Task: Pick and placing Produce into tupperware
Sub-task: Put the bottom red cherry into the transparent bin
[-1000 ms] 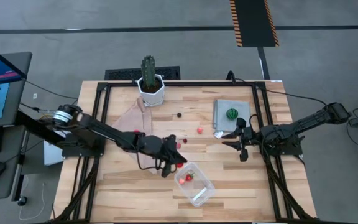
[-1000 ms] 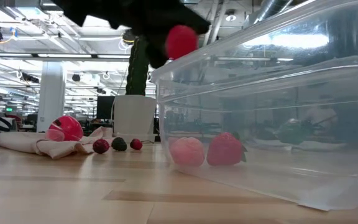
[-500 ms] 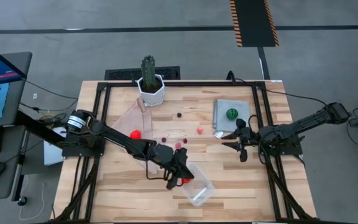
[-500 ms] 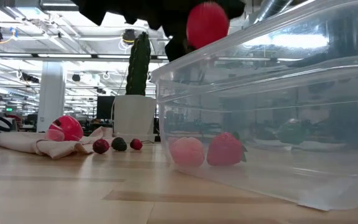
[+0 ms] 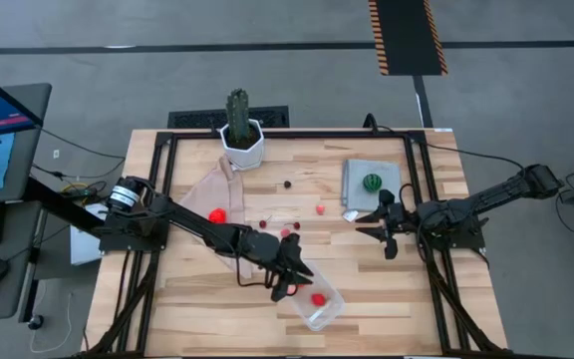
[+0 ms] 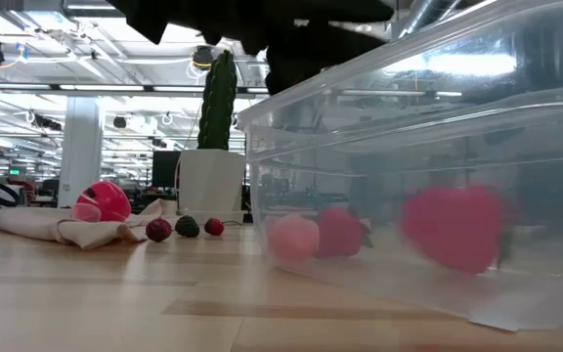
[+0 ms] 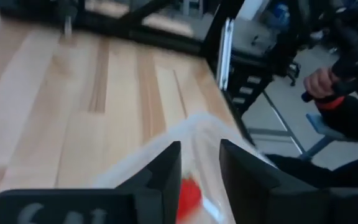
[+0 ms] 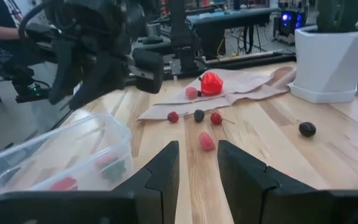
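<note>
My left gripper (image 5: 292, 282) hangs open just above the clear tupperware (image 5: 323, 310) near the table's near edge. In the left wrist view a red piece (image 7: 189, 195) shows below the gap between my fingers. The low view shows that red piece (image 6: 454, 228) blurred inside the tupperware (image 6: 428, 147), beside a pink piece (image 6: 293, 238) and another red one (image 6: 339, 232) on its floor. More produce lies on the table: small berries (image 8: 199, 115), a red piece (image 5: 321, 209), and a green striped ball (image 5: 372, 182) on a grey mat. My right gripper (image 5: 383, 227) waits open by the mat.
A beige cloth (image 5: 210, 192) with a red piece (image 5: 216, 213) on it lies left of centre. A cactus in a white pot (image 5: 240, 142) stands at the far edge. Black frame rails run along the table's sides. Bare wood lies between the tupperware and my right gripper.
My left gripper carried a red piece toward the near right, over the tupperware's rim, and let it go. The piece has dropped into the tupperware and is still in motion on its floor. The red piece lying inside has shifted a little.
</note>
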Tool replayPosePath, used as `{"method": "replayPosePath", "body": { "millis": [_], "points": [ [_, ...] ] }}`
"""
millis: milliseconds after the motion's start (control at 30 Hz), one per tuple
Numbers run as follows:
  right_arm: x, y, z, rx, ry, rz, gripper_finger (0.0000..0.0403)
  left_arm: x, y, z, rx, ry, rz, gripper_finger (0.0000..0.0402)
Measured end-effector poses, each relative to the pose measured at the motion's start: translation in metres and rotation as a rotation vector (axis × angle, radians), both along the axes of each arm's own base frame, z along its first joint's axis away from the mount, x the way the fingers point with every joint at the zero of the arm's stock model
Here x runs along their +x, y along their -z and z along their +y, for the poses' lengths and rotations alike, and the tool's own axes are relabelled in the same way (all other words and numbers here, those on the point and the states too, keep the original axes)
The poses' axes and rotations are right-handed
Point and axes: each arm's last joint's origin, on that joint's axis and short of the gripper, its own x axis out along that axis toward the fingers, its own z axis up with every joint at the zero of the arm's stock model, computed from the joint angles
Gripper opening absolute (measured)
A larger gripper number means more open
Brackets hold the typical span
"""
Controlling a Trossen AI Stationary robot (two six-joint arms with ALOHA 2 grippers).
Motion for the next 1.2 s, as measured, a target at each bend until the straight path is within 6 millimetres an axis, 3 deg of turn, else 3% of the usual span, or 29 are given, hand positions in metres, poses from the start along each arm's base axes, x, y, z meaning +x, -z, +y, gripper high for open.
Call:
{"method": "replayPosePath", "body": {
  "millis": [267,433,667,867,967,1067,1200],
  "points": [
    [0.001,-0.011,0.000,-0.018,-0.186,-0.113,0.0132,-0.002,-0.009,0.005,0.048,0.046,-0.040,0.0119],
    [0.003,-0.010,-0.006,-0.015,-0.184,-0.106,0.0134,-0.014,-0.026,0.013,0.127,-0.013,0.014,0.0119],
    [0.003,-0.010,-0.010,0.014,-0.284,-0.103,0.0132,-0.052,-0.060,0.024,0.229,-0.090,0.049,0.0118],
    [0.003,-0.010,-0.010,0.013,-0.285,-0.104,0.0134,-0.106,-0.077,0.037,0.236,-0.146,-0.041,0.0118],
    [0.003,-0.010,-0.010,0.013,-0.285,-0.104,0.0134,-0.132,-0.072,0.049,0.254,-0.223,-0.052,0.0118],
    [0.003,-0.010,-0.010,0.013,-0.285,-0.104,0.0133,-0.155,-0.059,0.060,0.251,-0.321,0.045,0.0118],
    [0.003,-0.010,-0.010,0.013,-0.285,-0.104,0.0134,-0.170,-0.034,0.066,0.189,-0.421,0.166,0.0118]
  ]
}}
